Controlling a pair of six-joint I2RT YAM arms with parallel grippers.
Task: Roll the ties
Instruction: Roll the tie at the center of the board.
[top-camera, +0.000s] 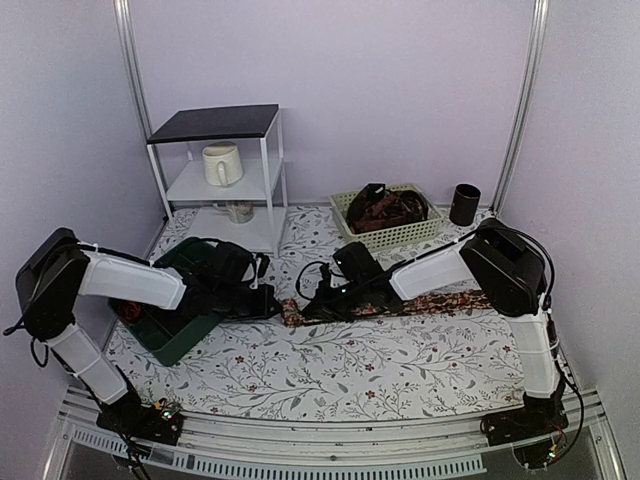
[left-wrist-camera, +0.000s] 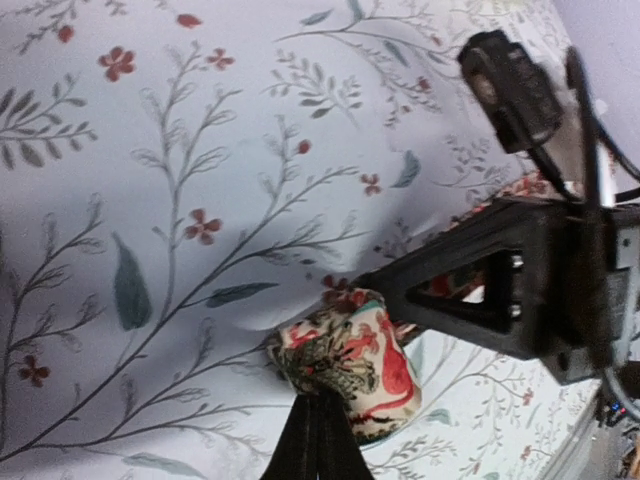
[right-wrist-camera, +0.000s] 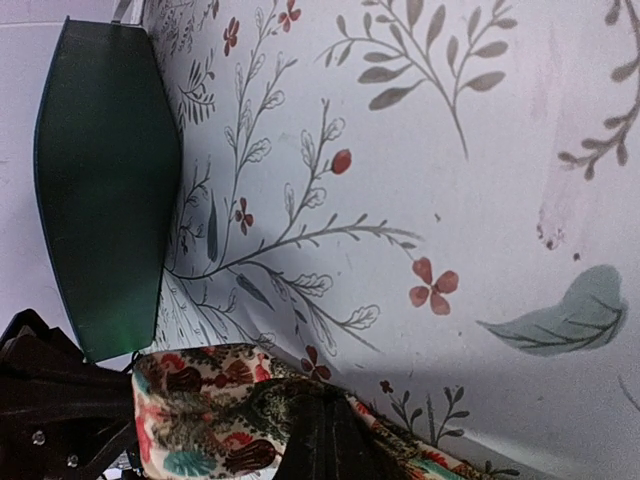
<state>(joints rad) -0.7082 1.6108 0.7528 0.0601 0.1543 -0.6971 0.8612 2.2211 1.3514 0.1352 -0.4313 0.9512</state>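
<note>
1. Far left: your left arm reaches rightward over a dark green bin, which sits on the flower-printed tablecloth.
2. Behind the bin: a white shelf unit with a black top. A cream mug stands on its middle shelf.
3. Left gripper: low over the cloth, just right of the bin, with its jaws pressed together on the end of one tie. In your left wrist view the dark fingers pinch a bunched fold of the tie's cream, red and green fabric.
4. That tie: one long strip lying flat on the cloth. It runs from the two grippers rightward under the right arm. The left end is gathered up, and the rest lies unrolled.
5. Right gripper: just beside the left one and facing it, its jaws clamped on the same tie. In your right wrist view its fingers close over the patterned cloth, and the green bin lies beyond.
6. Back right: a pale green basket holds a heap of ties in dark brown and maroon.
7. Far right: a black cup stands upright just right of the basket.
</note>
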